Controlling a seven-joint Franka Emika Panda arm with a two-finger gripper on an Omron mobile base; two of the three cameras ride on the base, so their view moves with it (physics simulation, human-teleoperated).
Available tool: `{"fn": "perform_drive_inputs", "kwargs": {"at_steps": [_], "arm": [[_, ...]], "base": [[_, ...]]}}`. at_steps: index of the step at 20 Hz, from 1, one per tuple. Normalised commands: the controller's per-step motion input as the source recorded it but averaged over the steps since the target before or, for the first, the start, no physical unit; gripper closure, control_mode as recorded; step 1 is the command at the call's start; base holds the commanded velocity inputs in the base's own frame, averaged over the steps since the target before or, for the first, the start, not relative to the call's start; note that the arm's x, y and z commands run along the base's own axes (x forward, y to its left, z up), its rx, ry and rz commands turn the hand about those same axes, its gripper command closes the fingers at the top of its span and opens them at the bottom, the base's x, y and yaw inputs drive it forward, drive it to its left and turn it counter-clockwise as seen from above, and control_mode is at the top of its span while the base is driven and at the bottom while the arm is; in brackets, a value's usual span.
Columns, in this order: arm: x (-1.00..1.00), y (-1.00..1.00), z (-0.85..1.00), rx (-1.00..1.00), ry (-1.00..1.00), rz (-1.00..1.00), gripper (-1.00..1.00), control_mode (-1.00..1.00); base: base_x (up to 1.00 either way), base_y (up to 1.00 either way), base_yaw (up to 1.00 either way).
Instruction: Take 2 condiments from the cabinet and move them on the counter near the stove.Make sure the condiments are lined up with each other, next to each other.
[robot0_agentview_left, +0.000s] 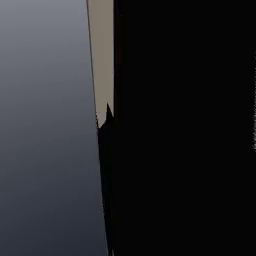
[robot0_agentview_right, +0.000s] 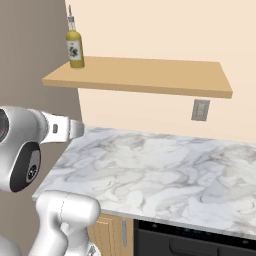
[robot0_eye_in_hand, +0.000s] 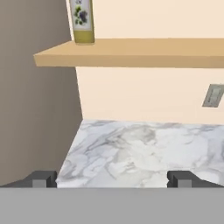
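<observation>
Yellow bottle on the wall shelf, jaws below it over the marble surface.

The yellow bottle (robot0_agentview_right: 74, 46) (white label, pourer top) stands upright near the left end of the shelf board (robot0_agentview_right: 145, 76). In the hand view the bottle (robot0_eye_in_hand: 82, 22) sits up and to the left of the jaws (robot0_eye_in_hand: 112, 179), well apart; the jaws are spread wide, holding nothing, over the white marble surface (robot0_eye_in_hand: 140, 151).

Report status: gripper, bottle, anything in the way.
Gripper open, empty, high over the counter. One yellow bottle upright at the shelf's left end, untouched. Nothing between them.
</observation>
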Motion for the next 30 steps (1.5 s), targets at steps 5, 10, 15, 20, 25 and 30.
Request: {"fn": "perform_drive_inputs", "kwargs": {"at_steps": [5, 10, 15, 20, 25, 30], "arm": [[-0.10, 0.02, 0.48, -0.06, -0.03, 0.00, -1.00, -1.00], [0.00, 0.01, 0.40, -0.05, -0.13, 0.00, -1.00, -1.00], [0.00, 0.00, 0.34, -0.03, -0.04, 0.00, -1.00, -1.00], [0.00, 0.00, 0.08, -0.01, 0.00, 0.16, -1.00, -1.00], [0.23, 0.02, 0.09, -0.01, -0.02, 0.09, -1.00, -1.00], [0.38, 0.04, 0.28, 0.00, -0.04, 0.01, -1.00, -1.00]], "base": [[0.00, 0.00, 0.00], [0.00, 0.00, 0.00], [0.00, 0.00, 0.00], [0.00, 0.00, 0.00], [0.00, 0.00, 0.00], [0.00, 0.00, 0.00]]}}
